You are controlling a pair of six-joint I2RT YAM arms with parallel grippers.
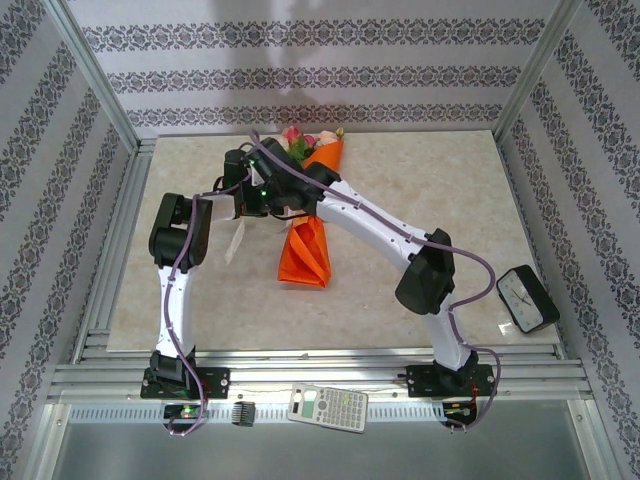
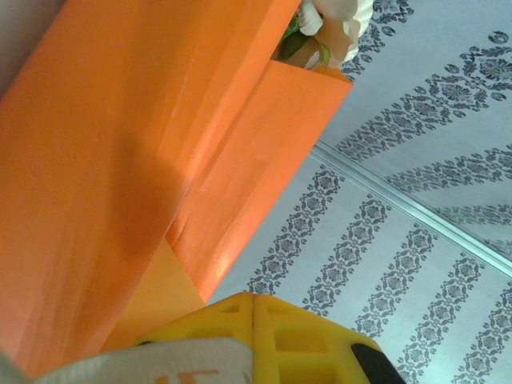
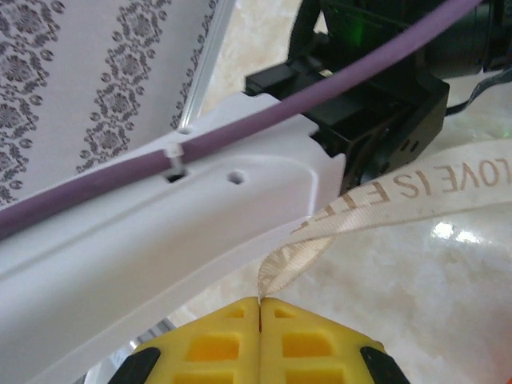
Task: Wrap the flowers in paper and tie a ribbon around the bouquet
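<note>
The ribbon [image 1: 235, 240] is a flat, pale beige woven band printed with letters (the right wrist view shows "LOVE IS" on it). In the top view a length of it hangs to the left of the bouquet [image 1: 305, 250], below the left arm's wrist. The bouquet lies on the counter [image 1: 420, 180] left of centre. It is a cone of bright orange paper [image 2: 96, 160], creased and folded over itself, with its broad folded end near and its other end far. The paper holds the flowers [image 1: 298, 135]: pink and cream rose heads with green leaves stick out at the far end, close to the back wall.

The left arm rises from its near-left base to a bent elbow, and its forearm then runs right to the bouquet's left side. The left pincer [image 2: 254, 308] is clenched, its yellow fingers meeting, right up against the orange sheet. I cannot tell whether anything is caught in it. The right arm's long white forearm slants far and left from a low elbow and crosses over the middle of the bouquet. The right pincer [image 3: 260, 308] is clenched on the ribbon, which comes out of its closed tips and curves away to the right.

A calculator [image 1: 328, 408] lies on the near rail, and a small clock [image 1: 527, 298] stands at the counter's near right.
</note>
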